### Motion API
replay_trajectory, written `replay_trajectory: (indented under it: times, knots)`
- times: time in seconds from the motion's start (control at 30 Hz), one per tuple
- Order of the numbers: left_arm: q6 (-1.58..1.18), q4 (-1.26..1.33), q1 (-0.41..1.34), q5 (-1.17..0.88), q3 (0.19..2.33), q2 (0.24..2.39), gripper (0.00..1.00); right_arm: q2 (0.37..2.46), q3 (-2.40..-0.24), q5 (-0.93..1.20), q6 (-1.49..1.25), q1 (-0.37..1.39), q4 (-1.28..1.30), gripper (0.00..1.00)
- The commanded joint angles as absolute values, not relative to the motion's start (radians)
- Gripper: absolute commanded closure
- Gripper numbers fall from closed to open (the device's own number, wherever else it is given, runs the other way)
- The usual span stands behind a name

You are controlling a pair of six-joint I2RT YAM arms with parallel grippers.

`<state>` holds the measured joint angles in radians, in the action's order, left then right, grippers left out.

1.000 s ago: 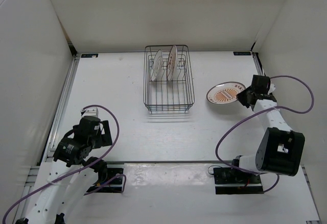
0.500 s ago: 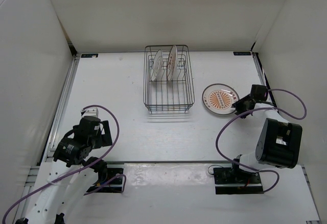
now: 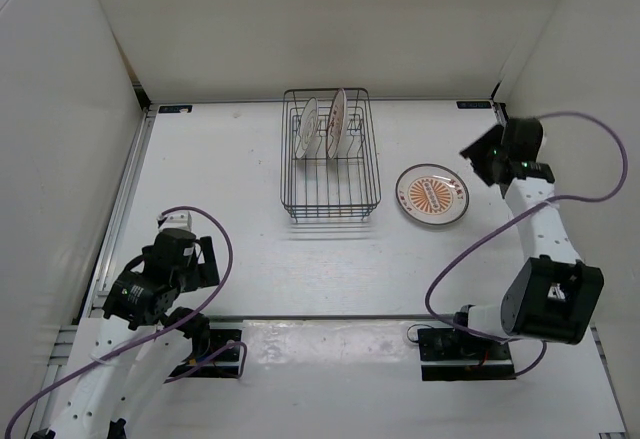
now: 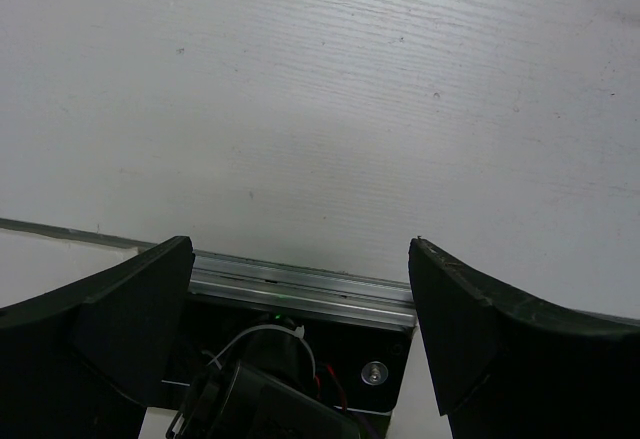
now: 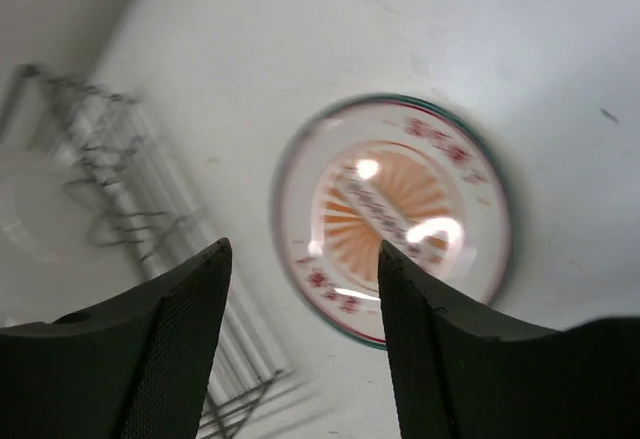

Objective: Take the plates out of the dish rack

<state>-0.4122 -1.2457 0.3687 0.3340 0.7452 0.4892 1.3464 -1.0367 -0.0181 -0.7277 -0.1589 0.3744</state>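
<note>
Right gripper [image 3: 482,164] poised near the right edge of the tabletop [image 3: 230,189], jaws parted and grasping nothing, lifted clear of the surface and angled down toward the sunburst plate [image 3: 433,195]; this plate lies flat, face up, between the dish rack [image 3: 330,199] and the right edge, apart from both the rack and the gripper; in the right wrist view its orange rayed centre and dark rim appear, the rim partly hidden behind the right-hand finger, with the rack's wires blurred at the left. Dish rack standing toward the far edge of the tabletop, about midway across its width; two plates upright on edge among the prongs in its far half, the plain white plate [image 3: 311,127] on the left and the second sunburst plate [image 3: 338,119] just beside it on the right; near half of the rack holds no plate. Left gripper [image 4: 300,249] near the near-left corner of the tabletop, jaws spread wide with nothing between them; left wrist view shows bare tabletop and an aluminium rail [image 4: 300,284] at the near edge.
</note>
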Motion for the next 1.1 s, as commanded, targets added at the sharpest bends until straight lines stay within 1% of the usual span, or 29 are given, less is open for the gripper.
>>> replay_trajectory:
  times: [0.0,0.03,0.07,0.1,0.13,0.17,0.2,0.23,0.27,0.3,0.33,0.37,0.4,0.43,0.53,0.63,0.93,0.97,1.07]
  knots:
    - [-0.417,-1.235,0.371,0.351,0.749,0.483,0.0,1.336,-1.266,0.005,-0.632,-0.019,0.365,0.36]
    - [-0.416,-1.245,0.37,0.35,0.749,0.48,0.0,1.366,-1.355,-0.055,-0.541,0.07,0.373,0.33]
    - [-0.414,-1.233,0.37,0.35,0.749,0.482,0.0,1.391,-1.406,-0.095,-0.505,0.162,0.423,0.32]
    - [-0.414,-1.23,0.37,0.348,0.749,0.482,0.0,1.457,-1.61,-0.147,-0.458,0.219,0.454,0.31]
    - [-0.416,-1.233,0.371,0.347,0.75,0.476,0.0,1.565,-1.7,-0.188,-0.298,0.276,0.498,0.31]
    - [-0.414,-1.233,0.37,0.348,0.749,0.479,0.0,1.624,-1.8,-0.334,-0.258,0.431,0.705,0.31]
    - [-0.416,-1.233,0.37,0.347,0.75,0.48,0.0,1.681,-2.038,-0.491,-0.239,0.463,0.769,0.31]
    - [-0.417,-1.235,0.37,0.35,0.749,0.477,0.0,1.766,-2.057,-0.53,-0.279,0.477,0.808,0.31]
    - [-0.42,-1.238,0.37,0.353,0.752,0.476,0.0,1.763,-2.045,-0.447,-0.284,0.474,0.704,0.31]
    - [-0.42,-1.242,0.37,0.357,0.753,0.466,0.0,1.711,-1.878,-0.443,-0.241,0.474,0.63,0.31]
    - [-0.422,-1.243,0.371,0.356,0.753,0.465,0.0,1.707,-1.844,-0.428,-0.229,0.489,0.532,0.31]
    - [-0.423,-1.244,0.371,0.359,0.753,0.462,0.0,1.713,-1.85,-0.422,-0.218,0.511,0.516,0.31]
    - [-0.425,-1.243,0.371,0.362,0.753,0.456,0.0,1.797,-1.917,-0.417,-0.222,0.523,0.576,0.31]
    - [-0.422,-1.241,0.37,0.359,0.752,0.462,0.0,1.824,-1.98,-0.422,-0.216,0.532,0.6,0.31]
    - [-0.419,-1.239,0.371,0.351,0.755,0.465,0.0,1.904,-1.993,-0.488,-0.14,0.581,0.574,0.31]
    - [-0.414,-1.236,0.37,0.347,0.753,0.469,0.0,1.957,-2.006,-0.532,-0.135,0.606,0.538,0.31]
    - [-0.402,-1.227,0.371,0.33,0.75,0.474,0.0,2.077,-2.075,-0.569,-0.155,0.65,0.505,0.31]
    - [-0.399,-1.229,0.371,0.328,0.75,0.477,0.0,2.106,-2.11,-0.572,-0.163,0.652,0.508,0.31]
    - [-0.396,-1.224,0.371,0.322,0.749,0.48,0.0,2.155,-2.16,-0.604,-0.169,0.65,0.517,0.35]
